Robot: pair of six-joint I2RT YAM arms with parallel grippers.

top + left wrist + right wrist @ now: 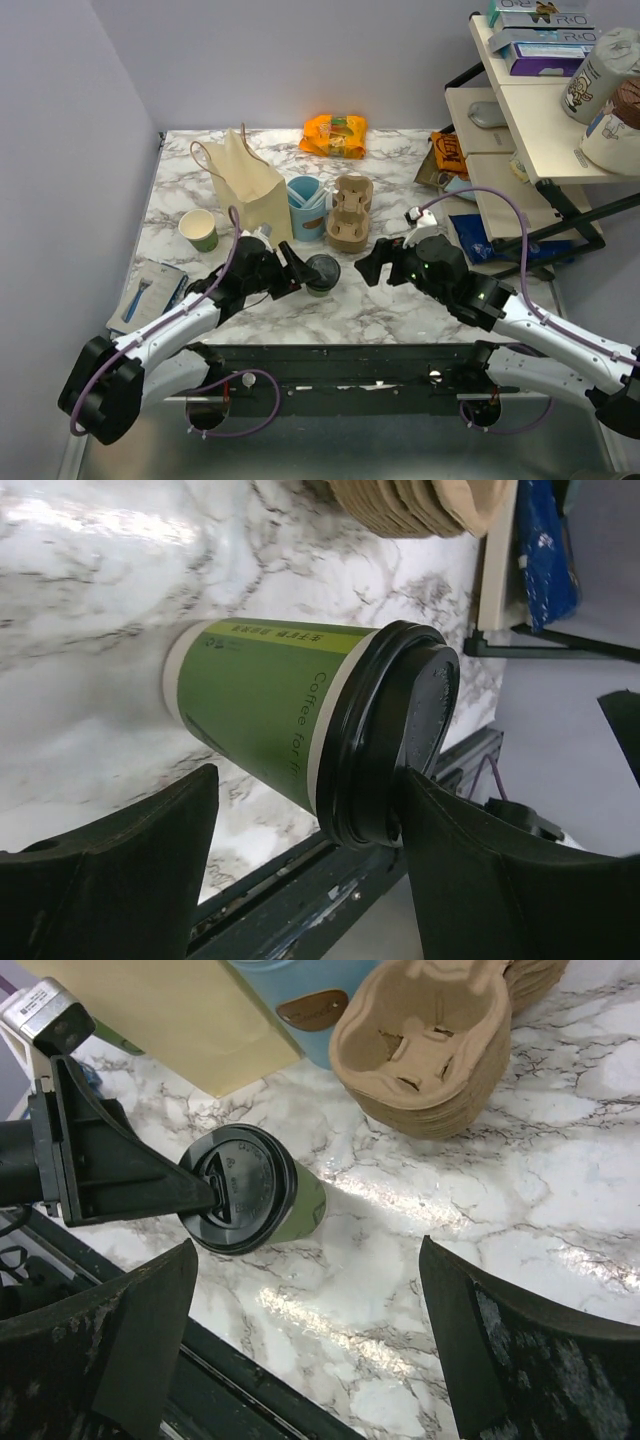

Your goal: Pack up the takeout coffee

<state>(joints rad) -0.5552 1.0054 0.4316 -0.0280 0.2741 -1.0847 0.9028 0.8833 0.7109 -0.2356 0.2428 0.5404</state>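
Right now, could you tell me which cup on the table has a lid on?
The black-lidded green takeout coffee, at the left gripper; the green-and-white cup and the light-blue cup stand open.

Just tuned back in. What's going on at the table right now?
The left gripper has its fingers at the takeout coffee, which stands upright on the marble table. One finger touches the black lid and the other is clear of the cup wall, so it isn't gripped yet. The right gripper hovers open beside it, holding nothing. The tan paper bag stands behind, and the cup is not yet in it.
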